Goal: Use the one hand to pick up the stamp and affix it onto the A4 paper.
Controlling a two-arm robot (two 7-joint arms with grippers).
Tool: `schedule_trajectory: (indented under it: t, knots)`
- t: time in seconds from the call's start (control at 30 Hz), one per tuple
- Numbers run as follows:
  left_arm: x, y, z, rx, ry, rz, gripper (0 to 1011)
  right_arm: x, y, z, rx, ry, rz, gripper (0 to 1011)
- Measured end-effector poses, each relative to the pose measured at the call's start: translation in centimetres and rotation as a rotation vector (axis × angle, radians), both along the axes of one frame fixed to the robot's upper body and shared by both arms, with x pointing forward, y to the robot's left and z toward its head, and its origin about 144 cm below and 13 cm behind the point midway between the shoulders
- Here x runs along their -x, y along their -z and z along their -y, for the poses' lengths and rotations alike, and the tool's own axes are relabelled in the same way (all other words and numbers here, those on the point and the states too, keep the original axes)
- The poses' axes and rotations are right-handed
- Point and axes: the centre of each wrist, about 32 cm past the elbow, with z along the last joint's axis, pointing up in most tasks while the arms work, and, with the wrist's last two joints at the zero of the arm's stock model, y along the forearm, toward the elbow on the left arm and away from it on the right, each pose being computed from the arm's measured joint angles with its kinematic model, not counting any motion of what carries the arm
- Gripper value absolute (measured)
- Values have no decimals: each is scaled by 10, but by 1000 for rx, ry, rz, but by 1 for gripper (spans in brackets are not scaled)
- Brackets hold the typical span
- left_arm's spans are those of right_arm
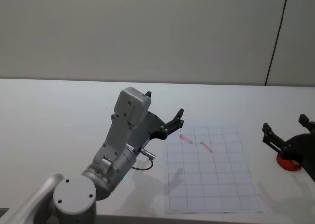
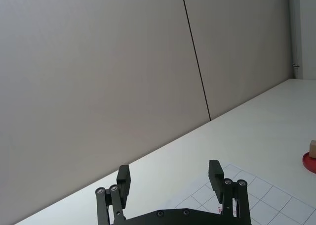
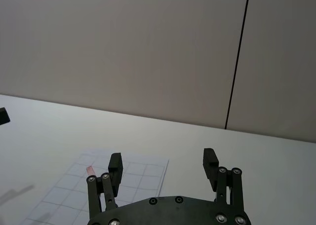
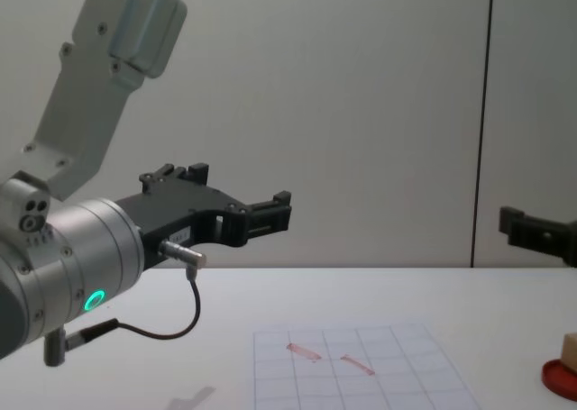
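Right hand (image 1: 285, 126) hovering released over stamp (image 4: 570, 346) sitting on red ink pad (image 1: 288, 164), likely lining up grasp. A4 paper (image 1: 211, 179) lying flat for print. Left hand (image 1: 164, 104) idling released beside it.

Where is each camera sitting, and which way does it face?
Head: up high, looking down at the table; left gripper left of the paper, right gripper by the ink pad.
Chest: low, looking across the table; left arm large at left, stamp at right edge.
Left wrist: behind the open left gripper, facing the wall.
Right wrist: behind the open right gripper, facing wall and paper.
All four share the paper.
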Motion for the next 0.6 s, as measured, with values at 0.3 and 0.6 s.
schedule_trajectory:
  t: [0.3,0.6]
  knots:
    - [0,0,0,0,0,0,1002,0,0,11,6,54,-92,1001]
    - [0,0,0,0,0,0,1002,-2,-4,20,0,123,-195,1001]
